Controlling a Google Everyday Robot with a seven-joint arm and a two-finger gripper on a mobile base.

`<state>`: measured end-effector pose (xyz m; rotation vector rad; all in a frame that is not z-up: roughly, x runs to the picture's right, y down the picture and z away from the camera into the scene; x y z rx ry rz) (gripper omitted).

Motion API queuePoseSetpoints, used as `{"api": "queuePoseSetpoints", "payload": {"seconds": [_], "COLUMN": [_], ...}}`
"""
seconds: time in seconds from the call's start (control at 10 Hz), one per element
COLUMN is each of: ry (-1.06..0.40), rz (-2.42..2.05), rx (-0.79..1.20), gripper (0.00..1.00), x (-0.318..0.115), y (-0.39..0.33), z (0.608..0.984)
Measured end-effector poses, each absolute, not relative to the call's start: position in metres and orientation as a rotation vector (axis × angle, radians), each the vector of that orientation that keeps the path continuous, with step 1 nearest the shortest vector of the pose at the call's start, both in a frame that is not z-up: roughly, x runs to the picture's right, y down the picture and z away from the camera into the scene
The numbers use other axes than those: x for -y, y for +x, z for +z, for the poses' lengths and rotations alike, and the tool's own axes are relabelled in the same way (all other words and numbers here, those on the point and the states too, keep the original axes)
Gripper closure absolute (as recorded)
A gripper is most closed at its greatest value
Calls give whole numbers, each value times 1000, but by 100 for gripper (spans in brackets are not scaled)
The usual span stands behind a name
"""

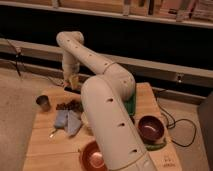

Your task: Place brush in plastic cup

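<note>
The brush, a small tan block, sits at the tip of my gripper, which seems shut on it, above the table's far left edge. The plastic cup, small, dark grey and shiny, stands on the wooden table at its left side, below and to the left of the gripper. The brush is apart from the cup. My white arm runs from the bottom of the view up and over to the gripper and hides the middle of the table.
A blue-grey cloth lies right of the cup, with dark brown bits behind it. A maroon bowl stands at the right with something green just in front of it. A reddish-orange bowl is at the front. A cable trails off the right edge.
</note>
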<state>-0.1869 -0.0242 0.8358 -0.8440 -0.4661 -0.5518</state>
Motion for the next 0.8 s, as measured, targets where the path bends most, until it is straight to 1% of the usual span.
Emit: {"api": "queuePoseSetpoints", "payload": {"seconds": [0.5, 0.8], "ry": [-843, -776], "rz": [-553, -615], "rx": [465, 454], "gripper": [95, 95], "x": [25, 30], "y": [-187, -209], "z": [837, 843]}}
